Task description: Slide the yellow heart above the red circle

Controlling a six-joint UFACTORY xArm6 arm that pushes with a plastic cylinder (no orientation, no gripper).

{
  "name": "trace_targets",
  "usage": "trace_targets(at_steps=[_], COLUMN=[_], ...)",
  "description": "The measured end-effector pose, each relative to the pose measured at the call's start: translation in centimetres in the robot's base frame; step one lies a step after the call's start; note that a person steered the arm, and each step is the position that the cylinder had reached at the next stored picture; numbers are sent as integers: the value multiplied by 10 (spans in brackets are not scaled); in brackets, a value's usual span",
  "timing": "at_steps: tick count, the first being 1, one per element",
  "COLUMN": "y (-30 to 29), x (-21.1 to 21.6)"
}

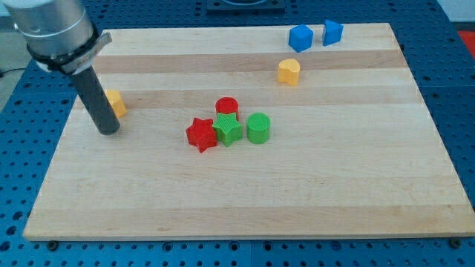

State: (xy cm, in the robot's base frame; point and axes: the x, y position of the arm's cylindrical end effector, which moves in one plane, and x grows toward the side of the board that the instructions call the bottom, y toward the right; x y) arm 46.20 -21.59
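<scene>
Camera view, single frame. Yellow heart [289, 71] in the upper right of the frame, lying flat on the wooden board [312, 185], alone, nothing touching it. Red circle [226, 107] near frame centre, down and to the left of the heart, well apart from it. Touching or nearly touching the circle's lower edge: green star [228, 130]. Red star [200, 134] pressed against the green star's left side; green cylinder [258, 127] just beside the green star on the right, a slight gap possible, cannot tell. These four form one tight cluster.

Two blue blocks at the top right edge of the board, above the heart: blue block [300, 38] and, just to its right, second blue block [332, 32]; exact shapes not resolved.

Far left of frame: yellow block [115, 102], partly hidden behind the rod, shape unclear. My tip [108, 131] down on the board just below and left of that yellow block, apparently in contact or very close. No jaws on this tool, plain rod only, holding nothing. Tip well apart from the cluster and far from the yellow heart.
</scene>
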Motion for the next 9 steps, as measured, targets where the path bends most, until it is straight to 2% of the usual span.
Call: trace_targets(at_steps=[1, 2, 5, 6, 8, 9], y=[35, 68, 142, 220, 335, 339], x=[14, -3, -144, -169, -169, -149])
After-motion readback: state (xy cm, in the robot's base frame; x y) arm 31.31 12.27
